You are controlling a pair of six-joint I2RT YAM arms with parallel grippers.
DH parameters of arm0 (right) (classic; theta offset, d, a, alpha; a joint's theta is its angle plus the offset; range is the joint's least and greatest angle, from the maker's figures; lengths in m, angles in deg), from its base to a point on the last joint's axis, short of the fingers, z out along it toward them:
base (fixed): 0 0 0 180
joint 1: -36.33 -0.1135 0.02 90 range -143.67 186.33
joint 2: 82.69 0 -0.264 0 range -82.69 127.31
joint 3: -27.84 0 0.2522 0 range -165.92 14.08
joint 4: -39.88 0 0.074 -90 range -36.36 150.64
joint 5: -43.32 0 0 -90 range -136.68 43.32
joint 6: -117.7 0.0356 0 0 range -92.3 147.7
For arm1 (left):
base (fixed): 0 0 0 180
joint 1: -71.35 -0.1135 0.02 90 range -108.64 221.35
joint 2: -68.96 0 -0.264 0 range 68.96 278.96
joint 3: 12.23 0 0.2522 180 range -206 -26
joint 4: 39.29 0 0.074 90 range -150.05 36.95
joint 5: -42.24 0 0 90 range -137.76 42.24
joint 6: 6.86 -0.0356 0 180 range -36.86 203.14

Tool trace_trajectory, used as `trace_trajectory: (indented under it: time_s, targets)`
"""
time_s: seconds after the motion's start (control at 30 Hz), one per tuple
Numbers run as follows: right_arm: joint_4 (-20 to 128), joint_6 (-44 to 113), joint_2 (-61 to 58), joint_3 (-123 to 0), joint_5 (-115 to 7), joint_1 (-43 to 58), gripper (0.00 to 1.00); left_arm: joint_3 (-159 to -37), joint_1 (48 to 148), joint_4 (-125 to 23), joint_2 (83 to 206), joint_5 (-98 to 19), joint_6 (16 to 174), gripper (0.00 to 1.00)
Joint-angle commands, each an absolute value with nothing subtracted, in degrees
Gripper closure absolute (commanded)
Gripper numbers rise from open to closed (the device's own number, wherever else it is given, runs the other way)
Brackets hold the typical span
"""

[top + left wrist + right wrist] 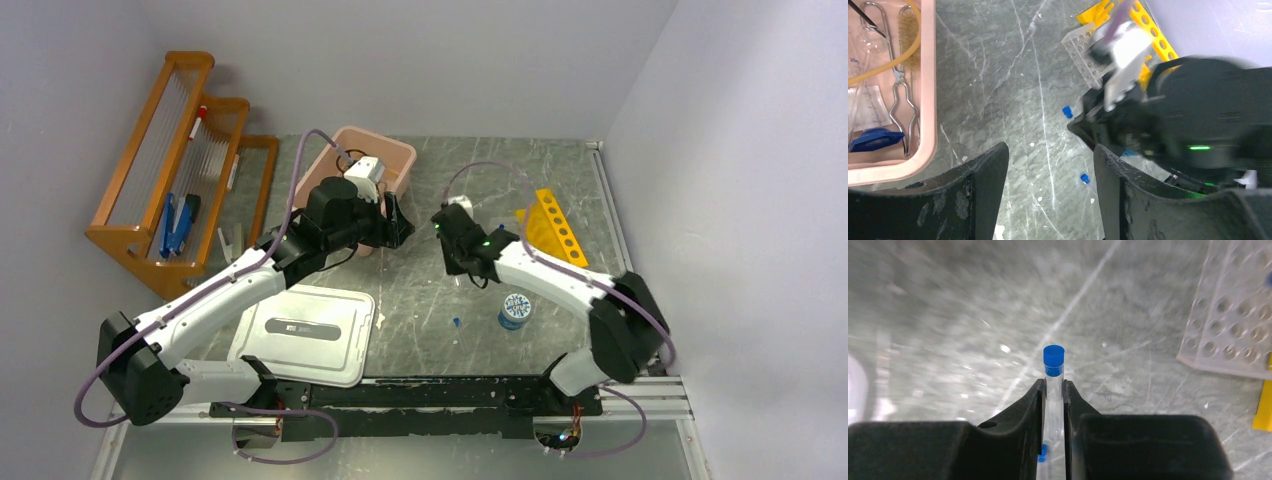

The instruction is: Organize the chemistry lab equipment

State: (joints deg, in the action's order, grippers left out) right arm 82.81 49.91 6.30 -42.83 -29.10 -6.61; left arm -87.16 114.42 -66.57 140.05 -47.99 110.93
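At mid-table, the right gripper (1053, 386) was clenched on a blue-capped vial (1053, 356), whose cap stood out past the fingertips. A clear perforated rack (1233, 315) lay off to one side of it. The yellow tube rack (553, 225) sat just beyond, toward the table's right edge. The left gripper (1050, 150) was released, jaws wide and holding nothing, just beside the right wall of the pink tub (928, 100). A tan rubber tube (893, 62) lay inside the tub. A strip of grey tabletop (1013, 75) separated the two grippers, and a loose vial (1067, 112) lay nearer the front edge. The white lid (305, 335) sat near the front-left edge.
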Motion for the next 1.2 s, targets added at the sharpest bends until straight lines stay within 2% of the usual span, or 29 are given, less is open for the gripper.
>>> trace_trajectory:
  time_s: [0.0, 0.17, 0.27, 0.37, 0.6, 0.87, 0.9, 0.97, 1.03, 1.17]
  targets:
    - [75.8, 52.0, -4.4, -45.4, -29.1, -5.2, 0.86, -87.4, 113.4, -64.1, 139.5, -45.9, 114.8, 0.32]
    - [71.8, 55.7, -12.7, -46.2, -34.2, -2.8, 0.86, -84.5, 113.4, -54.9, 141.3, -34.2, 116.7, 0.24]
    - [70.7, 58.8, -15.5, -47.7, -38.1, -1.6, 0.85, -84.3, 113.4, -50.1, 143.7, -27.7, 117.9, 0.15]
    - [69.4, 61.8, -17.1, -48.8, -41.7, -0.9, 0.85, -84.5, 113.3, -46.1, 145.7, -22.0, 119.3, 0.17]
    - [67.9, 66.8, -18.8, -49.3, -48.9, 1.5, 0.85, -84.3, 113.4, -39.1, 148.3, -20.8, 122.0, 0.4]
    - [69.0, 67.5, -19.2, -48.8, -52.8, 3.4, 0.85, -85.3, 113.4, -39.2, 149.9, -23.0, 119.0, 0.63]
    - [69.1, 67.7, -19.3, -48.8, -53.4, 3.6, 0.85, -85.5, 113.3, -39.1, 150.1, -22.5, 118.4, 0.67]
    - [69.4, 67.9, -19.4, -48.8, -54.4, 4.0, 0.84, -85.9, 113.4, -39.2, 150.5, -22.4, 117.4, 0.84]
    - [70.0, 67.9, -19.3, -49.0, -55.6, 4.8, 0.81, -85.8, 113.4, -38.7, 150.9, -21.3, 116.7, 0.95]
    - [75.0, 66.5, -16.8, -52.1, -61.4, 8.8, 0.63, -85.5, 113.4, -38.8, 151.4, -17.7, 112.1, 0.95]
